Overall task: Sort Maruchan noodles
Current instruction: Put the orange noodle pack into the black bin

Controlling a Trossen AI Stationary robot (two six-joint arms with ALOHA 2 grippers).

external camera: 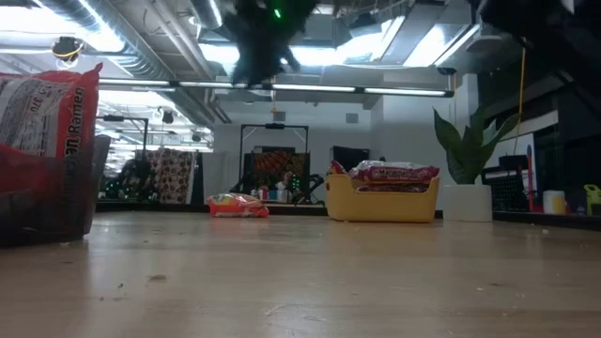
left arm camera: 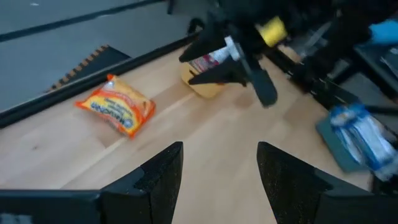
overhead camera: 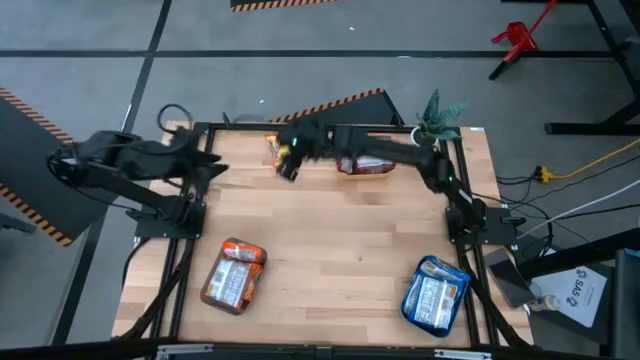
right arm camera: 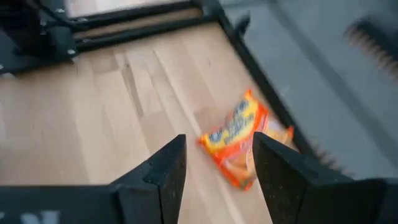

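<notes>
An orange noodle packet [overhead camera: 272, 150] lies flat on the wooden table near its far edge, left of a yellow bowl [overhead camera: 366, 166] that holds red packets [external camera: 394, 172]. My right gripper [right arm camera: 219, 142] hangs open in the air over the orange packet [right arm camera: 239, 140], high above the table in the low view, and touches nothing. My left gripper [overhead camera: 215, 165] is open and empty over the table's left edge. From there it looks across at the orange packet [left arm camera: 117, 106] and at my right gripper [left arm camera: 236, 59].
A tray with red-and-white packets [overhead camera: 235, 275] stands near the front left, and a tray with blue-and-white packets [overhead camera: 437, 293] near the front right. A potted plant [overhead camera: 437, 115] stands at the far right corner. Bare wood lies between the trays and the bowl.
</notes>
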